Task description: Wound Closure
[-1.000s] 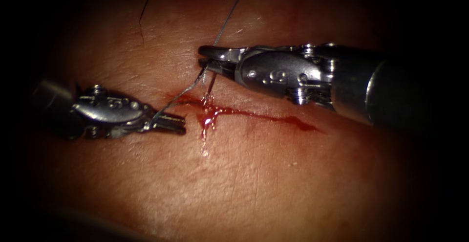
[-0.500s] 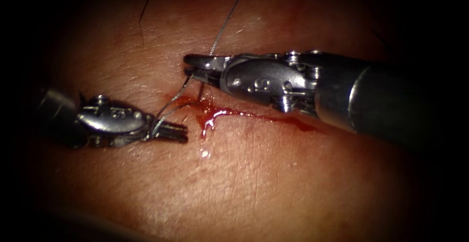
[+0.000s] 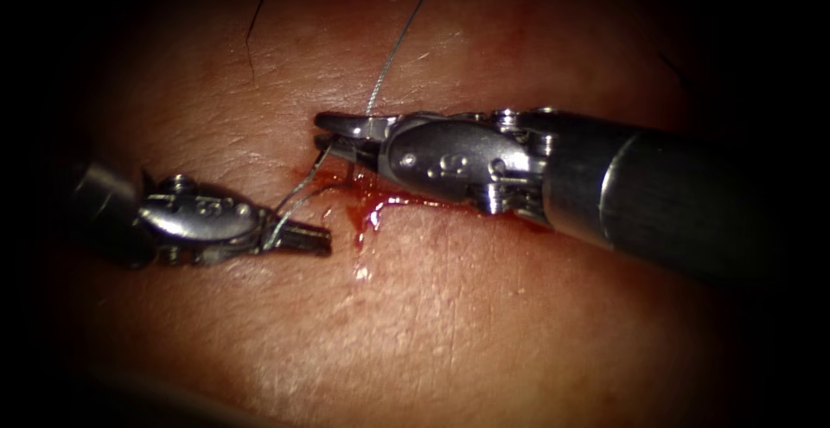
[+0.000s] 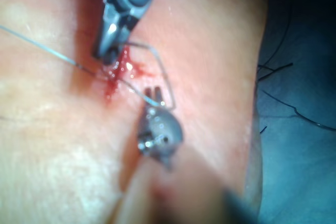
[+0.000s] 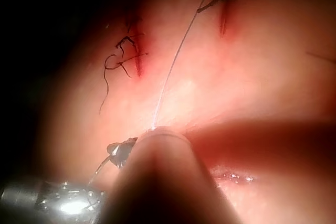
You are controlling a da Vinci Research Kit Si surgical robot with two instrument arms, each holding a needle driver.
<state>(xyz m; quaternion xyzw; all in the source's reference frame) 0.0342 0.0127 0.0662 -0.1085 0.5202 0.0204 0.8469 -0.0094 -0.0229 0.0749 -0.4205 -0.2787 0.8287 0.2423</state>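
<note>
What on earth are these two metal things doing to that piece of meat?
It is suturing practice on pork. The left claw has the thread looped around it left of the cut. The right claw holds the same thread just above the cut, where red fluid has pooled on the tissue. A short slack loop runs between the two claws, and another strand leads up and away from the right claw. I can't make out the needle. Over the last second the right claw has slid leftward and the loop has gone slacker.

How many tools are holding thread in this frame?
1. The left tool, left of the cut, only has the thread looped around it; the right tool, above the cut, grips it. A needle may be hidden.
</note>
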